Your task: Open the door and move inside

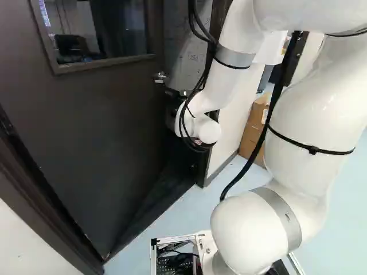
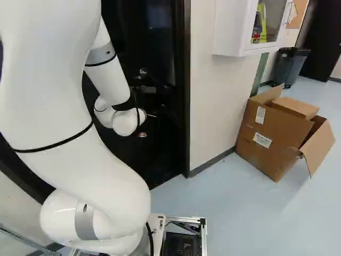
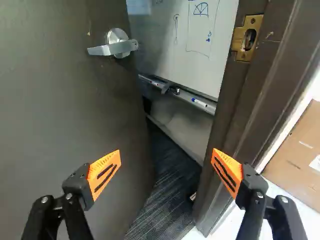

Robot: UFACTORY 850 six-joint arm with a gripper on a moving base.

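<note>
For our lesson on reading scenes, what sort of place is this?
Probably an office or lab building: a drawn-on whiteboard shows past the part-open door, and a cardboard box and a dark bin stand on this side.

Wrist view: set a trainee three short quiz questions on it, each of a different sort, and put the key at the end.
1. True or false: the door stands partly open, with a gap between its edge and the frame.
2. Choose one. The gripper is:
a) shut on the door's lever
b) open, with nothing gripped
c) closed, fingertips together
3. Fill in the missing word: beyond the gap, drawings show on a ____.

Key: 1 true; 2 b; 3 whiteboard.
</note>
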